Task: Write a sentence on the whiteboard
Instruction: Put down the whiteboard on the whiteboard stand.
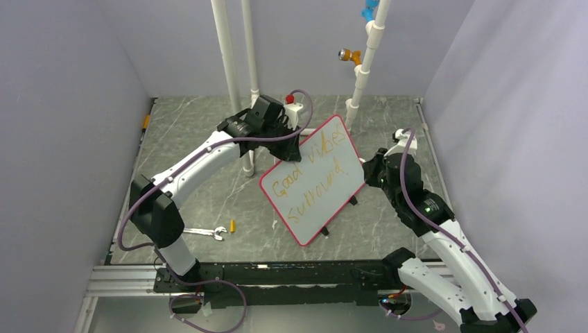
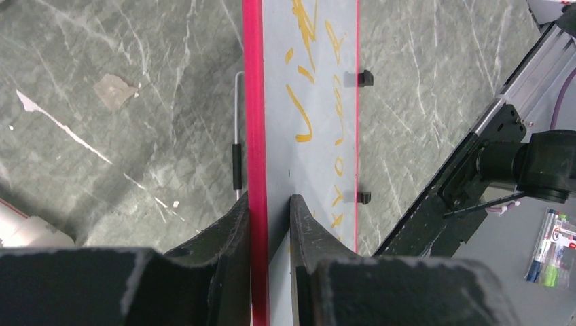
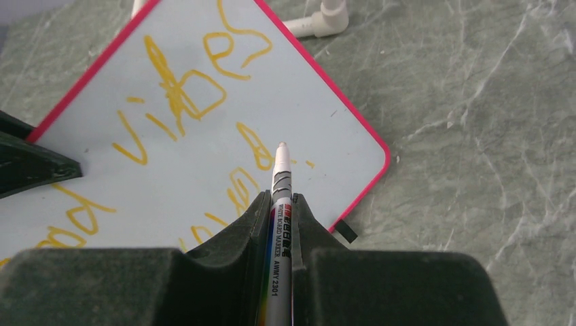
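Observation:
The whiteboard (image 1: 315,187) has a red-pink rim and stands tilted at mid-table. My left gripper (image 1: 291,142) is shut on its upper left edge. In the left wrist view my gripper (image 2: 270,204) pinches the rim, with the board (image 2: 319,156) running away from it. The sentence (image 1: 308,173) is orange-yellow, in two lines starting "Good vibes"; it also shows in the right wrist view (image 3: 180,95). My right gripper (image 1: 369,173), at the board's right edge, is shut on a white whiteboard marker (image 3: 280,183). Its tip is near the end of the second line; I cannot tell if it touches.
White pipes (image 1: 232,62) stand behind the board, another with an orange fitting (image 1: 350,55) at the back right. A wrench (image 1: 204,232) and a small orange piece (image 1: 233,225) lie at the front left. Spare markers (image 2: 551,248) lie beyond the front rail (image 1: 277,270).

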Controlling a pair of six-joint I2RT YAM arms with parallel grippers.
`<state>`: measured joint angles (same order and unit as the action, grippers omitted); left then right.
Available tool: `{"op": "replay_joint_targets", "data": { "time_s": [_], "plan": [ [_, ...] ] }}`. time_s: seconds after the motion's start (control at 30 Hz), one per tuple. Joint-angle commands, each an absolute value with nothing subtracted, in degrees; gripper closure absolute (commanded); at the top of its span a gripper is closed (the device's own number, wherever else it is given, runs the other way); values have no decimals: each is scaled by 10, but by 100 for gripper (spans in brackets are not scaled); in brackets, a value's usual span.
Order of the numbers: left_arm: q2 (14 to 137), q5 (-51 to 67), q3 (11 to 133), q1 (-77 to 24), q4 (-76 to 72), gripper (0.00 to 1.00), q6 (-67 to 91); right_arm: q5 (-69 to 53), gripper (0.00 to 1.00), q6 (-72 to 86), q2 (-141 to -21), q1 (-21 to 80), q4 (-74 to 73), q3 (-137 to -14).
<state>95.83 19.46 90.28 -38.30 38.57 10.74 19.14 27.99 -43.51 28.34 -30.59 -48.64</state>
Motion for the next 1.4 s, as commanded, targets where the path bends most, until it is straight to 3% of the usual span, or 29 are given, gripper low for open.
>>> {"op": "replay_joint_targets", "data": {
  "time_s": [0.0, 0.43, 1.13, 1.37],
  "plan": [
    [1005, 190, 919, -428, 404, 100, 94, 214, 100, 266, -414, 286, -319, -519],
    [1078, 209, 965, -461, 448, 100, 34, 231, 100, 259, -385, 286, -347, -522],
    [1027, 201, 868, -462, 456, 100, 37, 222, 100, 260, -385, 285, -349, -515],
    [1023, 167, 847, -462, 451, 87, 36, 222, 100, 258, -386, 285, -347, -513]
  ]
}}
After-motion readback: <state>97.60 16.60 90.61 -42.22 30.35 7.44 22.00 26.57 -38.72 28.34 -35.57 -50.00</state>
